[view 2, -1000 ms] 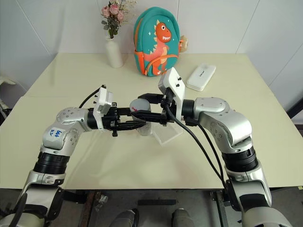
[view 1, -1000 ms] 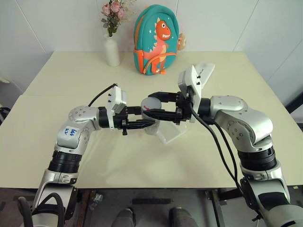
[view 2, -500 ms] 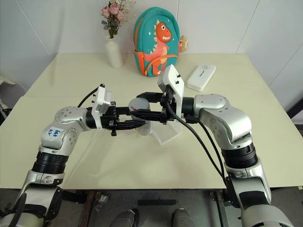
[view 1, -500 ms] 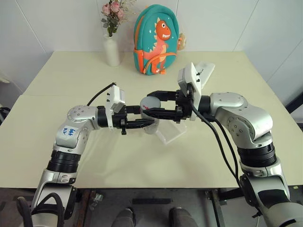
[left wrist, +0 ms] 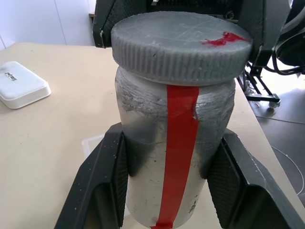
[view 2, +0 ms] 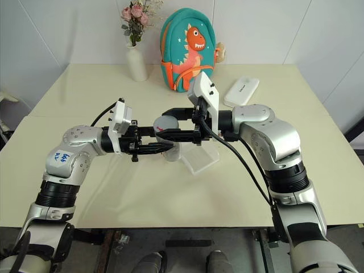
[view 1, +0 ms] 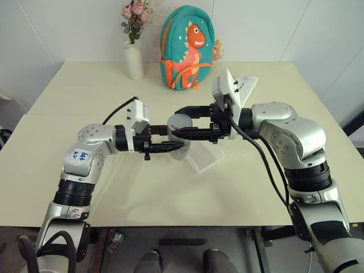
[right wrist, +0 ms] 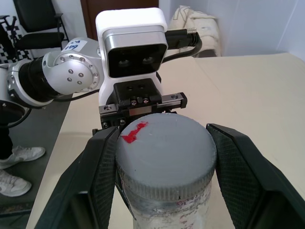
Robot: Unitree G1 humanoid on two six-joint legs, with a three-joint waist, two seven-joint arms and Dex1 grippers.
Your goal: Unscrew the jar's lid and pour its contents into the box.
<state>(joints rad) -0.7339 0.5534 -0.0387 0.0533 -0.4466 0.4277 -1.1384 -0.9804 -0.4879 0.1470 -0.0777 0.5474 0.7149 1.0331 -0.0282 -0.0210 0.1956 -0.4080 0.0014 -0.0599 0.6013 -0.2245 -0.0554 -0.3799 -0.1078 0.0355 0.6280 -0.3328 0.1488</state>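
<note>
The jar (left wrist: 175, 157) hangs above the table (view 1: 85, 176), its body pinched in the left pincer (view 1: 170, 145). The right pincer (view 1: 183, 121) clamps the lid (right wrist: 164, 152) directly above. The jar looks light, rigid and slick-walled; the ribbed lid rim offers the surest hold.

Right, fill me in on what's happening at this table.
The robot holds a small grey jar up over the table, in front of its chest. Its left gripper is shut on the jar's body, and its right gripper is shut on the lid, which sits on the jar. The clear box waits on the table just below, with nothing poured into it yet. A white case, a flower vase and a dinosaur backpack stand further back.
</note>
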